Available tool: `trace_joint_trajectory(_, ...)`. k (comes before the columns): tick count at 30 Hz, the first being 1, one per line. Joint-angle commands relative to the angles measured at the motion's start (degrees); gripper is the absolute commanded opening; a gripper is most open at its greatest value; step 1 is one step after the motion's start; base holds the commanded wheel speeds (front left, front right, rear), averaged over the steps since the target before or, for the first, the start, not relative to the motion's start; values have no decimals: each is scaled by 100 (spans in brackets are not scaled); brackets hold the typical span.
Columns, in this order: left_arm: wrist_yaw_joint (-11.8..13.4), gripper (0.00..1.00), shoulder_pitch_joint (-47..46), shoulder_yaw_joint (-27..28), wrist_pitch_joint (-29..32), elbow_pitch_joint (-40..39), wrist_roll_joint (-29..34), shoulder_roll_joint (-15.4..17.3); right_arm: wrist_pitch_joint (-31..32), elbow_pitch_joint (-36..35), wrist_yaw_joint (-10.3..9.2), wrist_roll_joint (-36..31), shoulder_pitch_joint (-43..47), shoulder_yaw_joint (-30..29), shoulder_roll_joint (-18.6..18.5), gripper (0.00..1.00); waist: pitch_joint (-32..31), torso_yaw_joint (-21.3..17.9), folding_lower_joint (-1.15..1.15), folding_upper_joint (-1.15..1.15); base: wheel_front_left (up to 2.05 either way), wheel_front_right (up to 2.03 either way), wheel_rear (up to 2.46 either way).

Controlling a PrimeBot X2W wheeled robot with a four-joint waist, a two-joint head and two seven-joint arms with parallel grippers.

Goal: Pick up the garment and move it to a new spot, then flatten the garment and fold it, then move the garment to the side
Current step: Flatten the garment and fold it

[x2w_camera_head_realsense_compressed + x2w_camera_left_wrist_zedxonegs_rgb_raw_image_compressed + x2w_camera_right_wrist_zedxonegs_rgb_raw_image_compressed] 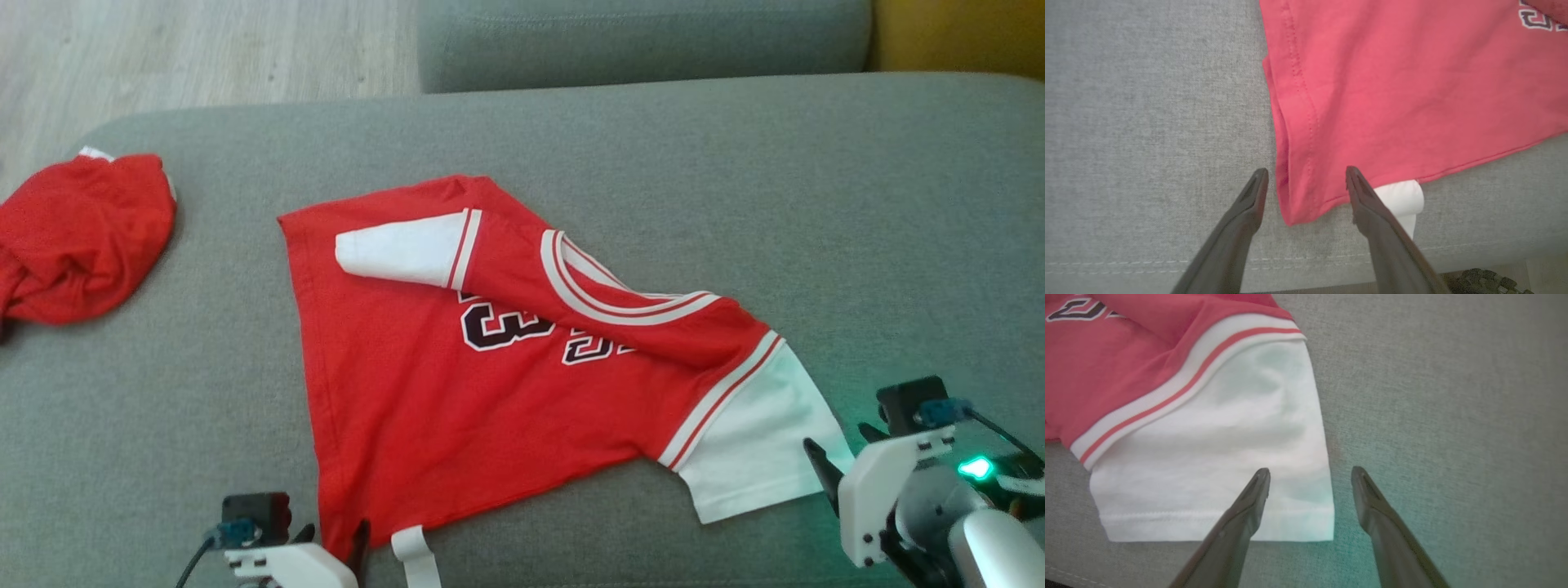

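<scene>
The garment is a red jersey with white sleeves and dark numbers, lying fairly flat on the grey cushion. Its far sleeve is folded over the chest. My left gripper is open at the near hem corner; in the left wrist view its fingers straddle that red corner, left gripper just above the fabric. My right gripper is open at the near white sleeve, right gripper spanning the sleeve's outer edge, one finger over the cloth, the other over bare cushion.
A second red cloth lies crumpled at the cushion's left end. A white strip pokes out under the hem near the front seam. A grey backrest and wooden floor lie beyond.
</scene>
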Motion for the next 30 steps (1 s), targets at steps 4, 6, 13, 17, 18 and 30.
trace_joint_trajectory(4,-53,100,-430,153,17,-45,-66,6,87,-43,44,210,-364,286,-225,100,130,38,0,0,0,0,0)
trace_joint_trajectory(6,-81,100,-474,135,34,6,-148,-13,129,-6,44,330,-378,375,-230,100,159,49,0,0,0,0,0)
trace_joint_trajectory(13,-73,100,-541,76,54,129,-220,-29,150,28,44,516,-411,518,-323,100,267,27,0,0,0,0,0)
trace_joint_trajectory(17,-134,100,-566,23,169,199,-322,-39,188,59,44,600,-422,603,-370,100,313,8,0,0,0,0,0)
trace_joint_trajectory(18,-159,100,-557,4,216,212,-356,-41,209,77,44,627,-424,636,-382,100,322,1,0,0,0,0,0)
trace_joint_trajectory(30,-319,0,-584,37,117,-100,-783,-72,-138,-131,44,1498,-526,347,17,0,240,5,0,0,0,0,0)
